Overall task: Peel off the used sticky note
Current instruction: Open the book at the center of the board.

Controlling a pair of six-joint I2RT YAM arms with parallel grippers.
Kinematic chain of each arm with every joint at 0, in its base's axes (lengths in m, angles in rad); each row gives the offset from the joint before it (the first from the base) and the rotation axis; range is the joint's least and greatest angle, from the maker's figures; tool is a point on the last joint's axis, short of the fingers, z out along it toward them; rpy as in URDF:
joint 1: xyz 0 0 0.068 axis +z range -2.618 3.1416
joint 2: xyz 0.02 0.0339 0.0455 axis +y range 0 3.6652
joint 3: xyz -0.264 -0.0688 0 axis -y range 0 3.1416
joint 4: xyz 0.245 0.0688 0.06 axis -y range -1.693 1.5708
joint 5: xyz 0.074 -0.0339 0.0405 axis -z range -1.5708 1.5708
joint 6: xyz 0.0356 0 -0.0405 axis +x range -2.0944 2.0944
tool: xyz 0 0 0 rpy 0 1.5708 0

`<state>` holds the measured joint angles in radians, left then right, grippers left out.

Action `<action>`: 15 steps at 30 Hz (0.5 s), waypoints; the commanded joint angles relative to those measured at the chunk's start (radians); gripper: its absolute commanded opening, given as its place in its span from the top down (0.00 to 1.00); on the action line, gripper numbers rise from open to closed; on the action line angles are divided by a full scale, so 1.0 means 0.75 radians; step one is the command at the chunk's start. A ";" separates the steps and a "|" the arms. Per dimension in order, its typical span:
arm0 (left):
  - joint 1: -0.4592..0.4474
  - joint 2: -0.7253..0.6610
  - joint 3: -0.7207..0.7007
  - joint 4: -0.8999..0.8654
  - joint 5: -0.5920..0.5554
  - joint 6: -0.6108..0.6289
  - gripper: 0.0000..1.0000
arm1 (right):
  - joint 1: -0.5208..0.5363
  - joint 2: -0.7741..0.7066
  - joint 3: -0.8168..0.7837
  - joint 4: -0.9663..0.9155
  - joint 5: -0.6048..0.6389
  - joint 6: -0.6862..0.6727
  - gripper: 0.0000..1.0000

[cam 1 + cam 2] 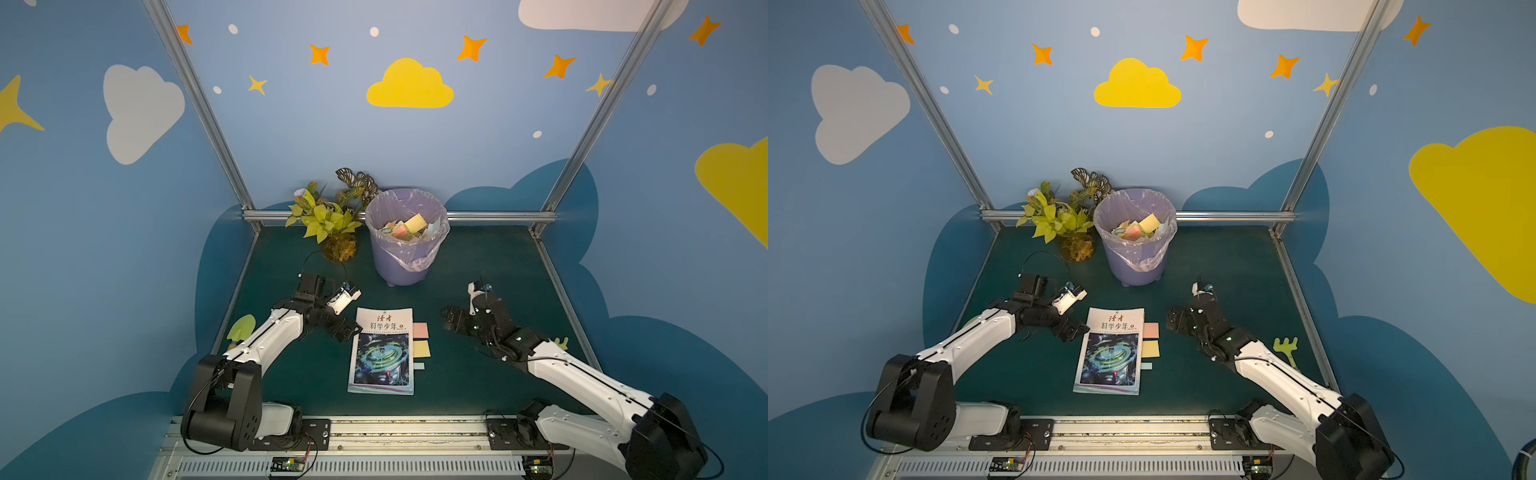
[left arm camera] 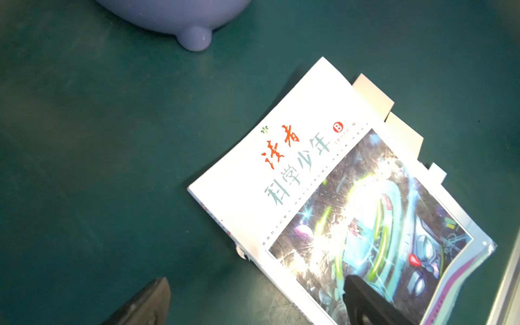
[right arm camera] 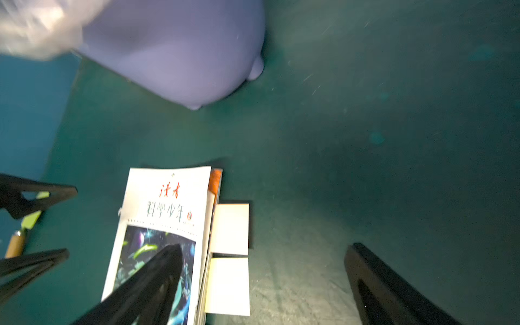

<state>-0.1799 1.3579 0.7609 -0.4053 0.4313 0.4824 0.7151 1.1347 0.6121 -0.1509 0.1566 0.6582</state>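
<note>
Both spread and empty, left hand (image 1: 350, 332), right hand (image 1: 446, 319), flanking magazine (image 1: 382, 353) (pink sticky note (image 1: 420, 330) protruding)

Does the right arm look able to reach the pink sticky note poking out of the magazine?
Probably yes: the right hand is open, close beside the pink sticky note, with only bare mat between them.
</note>
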 commanded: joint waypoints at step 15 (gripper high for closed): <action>-0.043 0.171 0.015 -0.040 -0.043 0.082 0.06 | 0.249 0.653 0.373 0.091 -0.122 -0.010 0.23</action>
<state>-0.2005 1.4647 0.7486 -0.4061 0.4282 0.5289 0.8913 1.5955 0.8661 -0.1226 0.1078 0.6369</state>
